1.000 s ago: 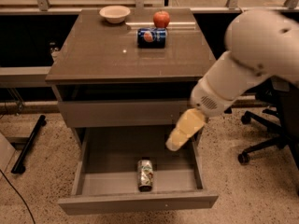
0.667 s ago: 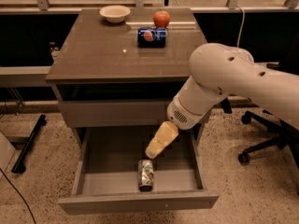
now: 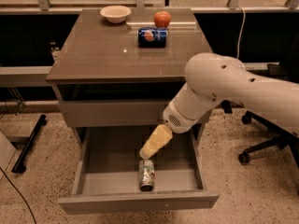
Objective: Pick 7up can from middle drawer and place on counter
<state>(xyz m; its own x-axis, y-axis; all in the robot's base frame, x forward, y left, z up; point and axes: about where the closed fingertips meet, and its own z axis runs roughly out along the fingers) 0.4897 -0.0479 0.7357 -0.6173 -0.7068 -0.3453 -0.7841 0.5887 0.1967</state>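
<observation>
Jaws: spread or pressed together, cannot tell. Cream two-finger gripper (image 3: 145, 155), having swung left and down, is hovering just above green-and-white 7up can (image 3: 146, 175), which is lying in open matte grey middle drawer (image 3: 140, 202) below glossy grey-brown counter (image 3: 107, 55) front edge; grasp pending.

The gripper (image 3: 147, 152) hangs in the open middle drawer (image 3: 93, 183), at the far end of the 7up can (image 3: 146, 175), which lies near the drawer's front.

Right edge cuts off arm (image 3: 233, 87); gripper (image 3: 145, 155) just above 7up can (image 3: 146, 175).
</observation>
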